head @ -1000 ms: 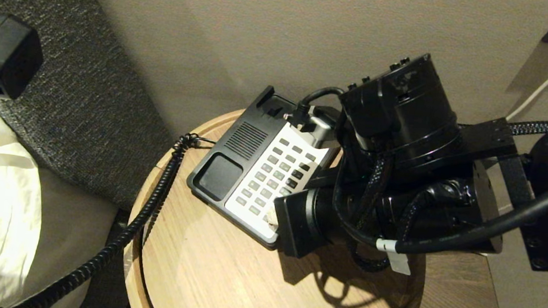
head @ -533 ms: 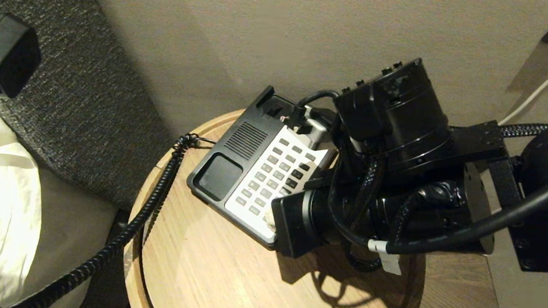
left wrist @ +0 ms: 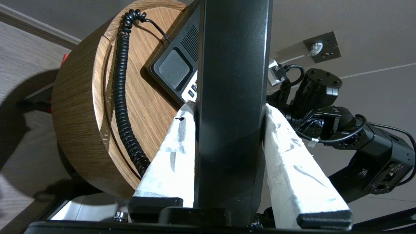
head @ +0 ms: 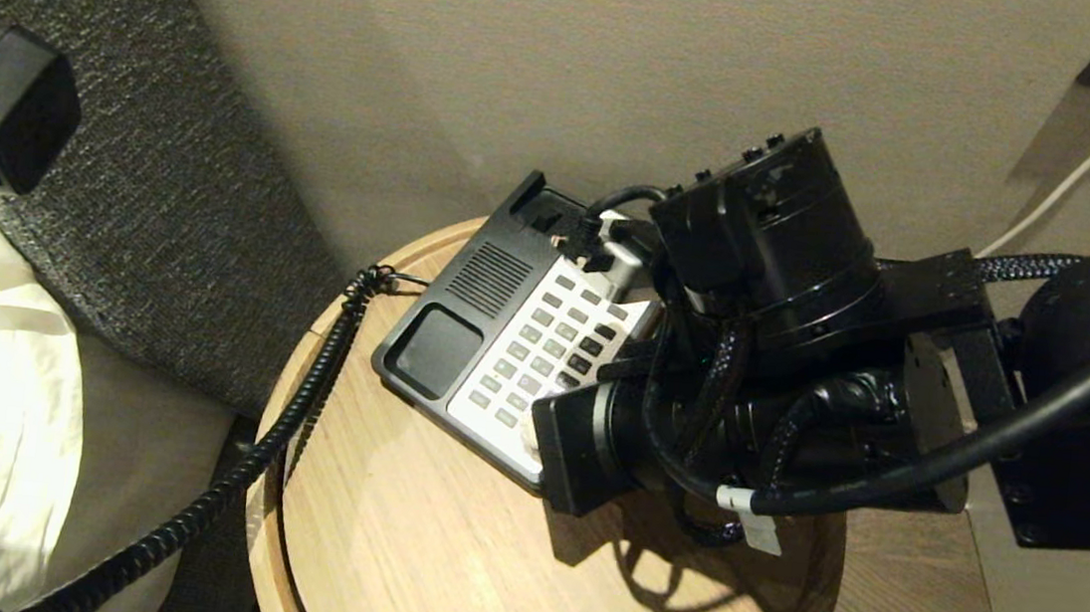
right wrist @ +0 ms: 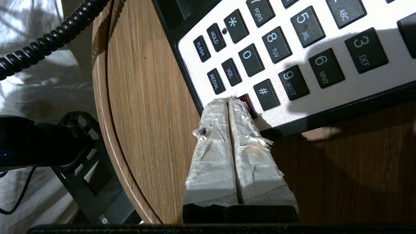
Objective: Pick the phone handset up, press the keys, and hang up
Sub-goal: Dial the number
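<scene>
Both risks sit at the round side table: the right gripper (right wrist: 229, 104), fingers pressed together, could slide off the red corner key (right wrist: 247, 103) of the desk phone (head: 462, 338). Left gripper (left wrist: 227, 107) clamps the phone handset (left wrist: 232, 81); its coiled cord (head: 294, 422) could drag the phone

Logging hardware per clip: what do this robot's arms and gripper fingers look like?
Both arms are black, built from blocky and cylindrical housings. The right arm carries braided-sleeve cables, a smooth black hose with a white tag, and a silver connector. The left gripper and right gripper have fingers wrapped in wrinkled white tape over black bases.

Right tool (right wrist: 229, 101) has its jaws pressed together; left tool (left wrist: 227, 109) is clamped, fingers spread.
</scene>
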{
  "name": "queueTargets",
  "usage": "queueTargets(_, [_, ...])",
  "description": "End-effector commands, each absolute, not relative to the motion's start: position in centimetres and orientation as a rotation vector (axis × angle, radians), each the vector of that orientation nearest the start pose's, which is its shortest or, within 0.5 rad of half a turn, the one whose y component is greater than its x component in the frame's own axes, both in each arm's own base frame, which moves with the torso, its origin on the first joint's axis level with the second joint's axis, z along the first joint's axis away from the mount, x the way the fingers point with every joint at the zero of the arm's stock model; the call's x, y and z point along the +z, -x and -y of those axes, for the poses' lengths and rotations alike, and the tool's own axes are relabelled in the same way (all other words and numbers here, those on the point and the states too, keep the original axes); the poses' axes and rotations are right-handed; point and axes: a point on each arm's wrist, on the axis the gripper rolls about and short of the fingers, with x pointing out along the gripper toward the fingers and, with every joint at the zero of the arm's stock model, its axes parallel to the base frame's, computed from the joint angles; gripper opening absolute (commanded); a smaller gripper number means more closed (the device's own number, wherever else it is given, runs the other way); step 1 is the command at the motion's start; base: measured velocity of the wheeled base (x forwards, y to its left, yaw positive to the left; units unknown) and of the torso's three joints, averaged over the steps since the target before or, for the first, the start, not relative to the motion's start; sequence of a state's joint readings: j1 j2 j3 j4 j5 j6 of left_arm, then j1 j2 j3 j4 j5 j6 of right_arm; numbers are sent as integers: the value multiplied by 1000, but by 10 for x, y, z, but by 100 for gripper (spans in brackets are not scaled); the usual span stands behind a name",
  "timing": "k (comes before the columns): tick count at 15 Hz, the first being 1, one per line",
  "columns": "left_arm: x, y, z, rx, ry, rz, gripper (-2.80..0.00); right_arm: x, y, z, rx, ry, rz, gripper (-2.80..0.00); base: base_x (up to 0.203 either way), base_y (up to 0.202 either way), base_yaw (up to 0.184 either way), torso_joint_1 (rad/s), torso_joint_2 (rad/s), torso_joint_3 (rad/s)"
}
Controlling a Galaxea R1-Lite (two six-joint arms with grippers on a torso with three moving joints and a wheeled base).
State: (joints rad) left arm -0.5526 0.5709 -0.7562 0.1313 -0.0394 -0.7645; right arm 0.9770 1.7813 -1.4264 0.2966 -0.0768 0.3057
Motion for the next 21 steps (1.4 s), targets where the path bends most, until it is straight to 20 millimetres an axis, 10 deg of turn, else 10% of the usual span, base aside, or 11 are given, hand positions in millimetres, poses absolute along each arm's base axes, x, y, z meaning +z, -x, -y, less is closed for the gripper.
queueTargets(1, [274,-6,5,-582,760,-179,-280,236,-188,-275,755,74,-721,-280,0,0,0,0,0,0])
queueTargets(21, [272,-9,7,-579,712,-179,-280,279,-183,-265,730,3,-589,-280,0,0,0,0,0,0])
